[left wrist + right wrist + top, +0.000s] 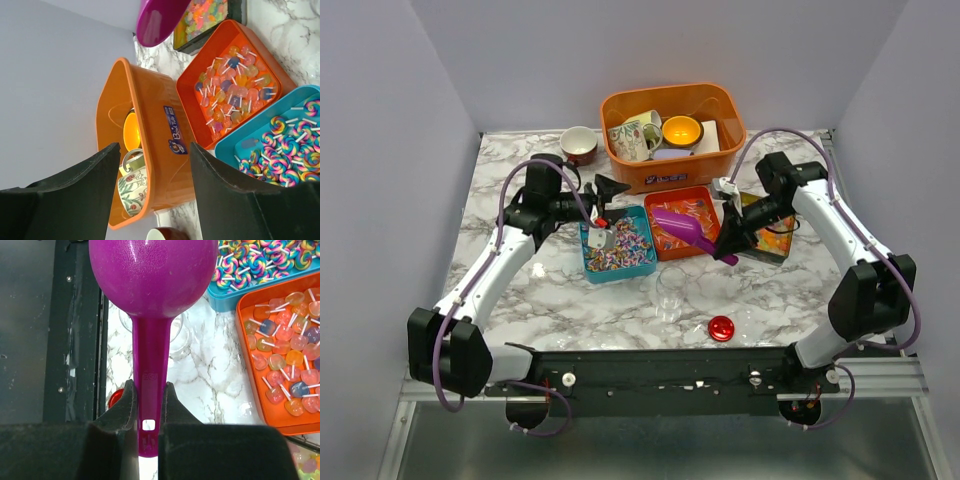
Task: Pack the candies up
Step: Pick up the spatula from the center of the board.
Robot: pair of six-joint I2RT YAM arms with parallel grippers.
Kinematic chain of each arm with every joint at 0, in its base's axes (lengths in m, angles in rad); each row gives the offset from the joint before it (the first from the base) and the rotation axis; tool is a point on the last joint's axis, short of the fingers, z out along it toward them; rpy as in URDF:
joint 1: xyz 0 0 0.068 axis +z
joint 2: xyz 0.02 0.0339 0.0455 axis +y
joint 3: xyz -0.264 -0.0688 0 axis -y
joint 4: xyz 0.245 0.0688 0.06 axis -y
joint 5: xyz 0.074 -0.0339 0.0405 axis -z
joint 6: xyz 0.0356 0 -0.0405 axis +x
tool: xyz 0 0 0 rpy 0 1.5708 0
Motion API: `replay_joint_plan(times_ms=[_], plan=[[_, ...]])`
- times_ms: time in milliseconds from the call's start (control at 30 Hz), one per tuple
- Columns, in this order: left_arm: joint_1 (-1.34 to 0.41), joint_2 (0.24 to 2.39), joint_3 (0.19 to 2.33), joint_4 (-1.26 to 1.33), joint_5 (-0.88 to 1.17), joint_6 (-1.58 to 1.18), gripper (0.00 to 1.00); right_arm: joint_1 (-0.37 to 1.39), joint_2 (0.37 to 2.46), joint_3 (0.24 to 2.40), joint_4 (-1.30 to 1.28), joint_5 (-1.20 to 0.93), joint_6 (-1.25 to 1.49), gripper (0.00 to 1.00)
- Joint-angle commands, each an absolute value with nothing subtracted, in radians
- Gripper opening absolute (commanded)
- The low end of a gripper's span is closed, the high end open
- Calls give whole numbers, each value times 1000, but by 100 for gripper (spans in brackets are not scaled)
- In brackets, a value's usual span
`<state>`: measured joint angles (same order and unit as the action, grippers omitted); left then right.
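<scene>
Candies (287,365) lie in trays (300,426) beside the right pincer (149,392) clamping the scoop (150,275).

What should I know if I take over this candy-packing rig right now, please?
Left gripper: open, empty, above the blue tray.
Right gripper: shut on the scoop handle; the scoop hangs over the orange tray. I cannot tell if it is loaded.
Candies: in the blue, orange and black tray.
Clear jar: in front of the trays, looks empty; its red lid lies beside it.
Done: scoop in hand.
Left: probably scoop candies into the jar, then fit the lid.
</scene>
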<state>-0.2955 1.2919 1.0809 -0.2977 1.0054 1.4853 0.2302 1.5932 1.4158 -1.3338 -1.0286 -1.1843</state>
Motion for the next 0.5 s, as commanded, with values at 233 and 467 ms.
replay_joint_plan(times_ms=[233,467], plan=[[-374,1259,1071,-373,1009,1670,68,248,1658,1482,-1526,-963,-1151,1],[-428,1267,1054,-325,999,1663,67,259,1687,1531,-1526,-953,-1144,1]])
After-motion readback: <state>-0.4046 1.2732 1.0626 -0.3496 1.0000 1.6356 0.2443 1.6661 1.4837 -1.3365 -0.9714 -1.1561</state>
